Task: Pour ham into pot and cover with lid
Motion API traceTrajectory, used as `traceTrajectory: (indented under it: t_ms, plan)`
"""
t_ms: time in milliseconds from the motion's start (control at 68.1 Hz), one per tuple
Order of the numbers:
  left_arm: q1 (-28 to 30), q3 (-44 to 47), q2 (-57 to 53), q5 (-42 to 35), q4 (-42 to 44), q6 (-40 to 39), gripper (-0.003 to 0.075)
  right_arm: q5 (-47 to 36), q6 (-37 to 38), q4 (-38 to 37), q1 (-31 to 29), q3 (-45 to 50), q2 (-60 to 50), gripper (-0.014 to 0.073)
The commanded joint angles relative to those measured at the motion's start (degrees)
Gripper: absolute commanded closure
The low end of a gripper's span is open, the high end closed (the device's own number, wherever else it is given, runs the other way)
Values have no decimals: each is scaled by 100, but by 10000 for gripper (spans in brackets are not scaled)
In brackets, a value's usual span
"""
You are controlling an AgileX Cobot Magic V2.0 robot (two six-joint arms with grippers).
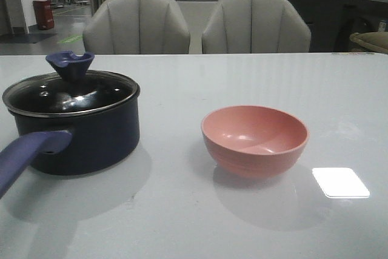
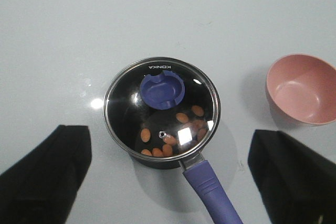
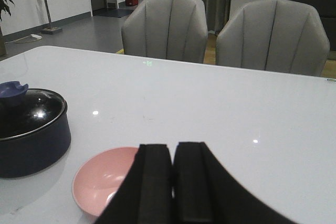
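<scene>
Nearest in the front view, the pink bowl [image 1: 254, 139] stands upright on the counter [image 1: 182, 222] at about 4 o'clock from the middle and looks empty. The pot [image 1: 79, 131] sits apart from it at 9 o'clock, its long handle [image 1: 27, 153] reaching toward 7 o'clock. The lid [image 1: 71, 92] rests level on the pot's rim. Farther back, at 12 o'clock, stand two grey chairs [image 1: 197, 25].

From above, the ham [image 2: 176, 129] shows through the glass as small orange chunks on the pot's floor. By these signs both steps look done, and nothing seems left but to draw clear.

The left end effector [image 2: 168, 182] hangs above the pot with fingers spread wide, gripping nothing. The right end effector [image 3: 172, 182] has its fingers pressed together, empty, short of the bowl and to its right.
</scene>
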Motion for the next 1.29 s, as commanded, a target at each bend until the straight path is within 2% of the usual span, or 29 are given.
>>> traceTrajectory:
  t_ms: [0,191,455,514,573,646,823,896,1278]
  plan:
    - [22,540,-742,-881,-106,5,82,-429,-59,-8,0,-151,35,447]
    - [22,1916,-2170,-1753,-80,5,82,-429,-59,-8,0,-151,35,447]
    - [22,3503,-4013,-2345,-67,5,84,-429,-59,-8,0,-151,35,447]
    - [22,3766,-4383,-2417,-67,5,108,-429,-59,-8,0,-151,35,447]
    - [22,4012,-4654,-2459,-67,5,163,-429,-59,-8,0,-151,35,447]
    - [22,4215,-4920,-2459,-67,5,279,-429,-59,-8,0,-151,35,447]
    - [22,4494,-5080,-2474,-194,5,617,-429,-59,-8,0,-151,35,447]
    - [22,4506,-5080,-2487,-276,5,596,-429,-59,-8,0,-151,35,447]
    - [22,4506,-5080,-2452,-319,5,607,-429,-59,-8,0,-151,35,447]
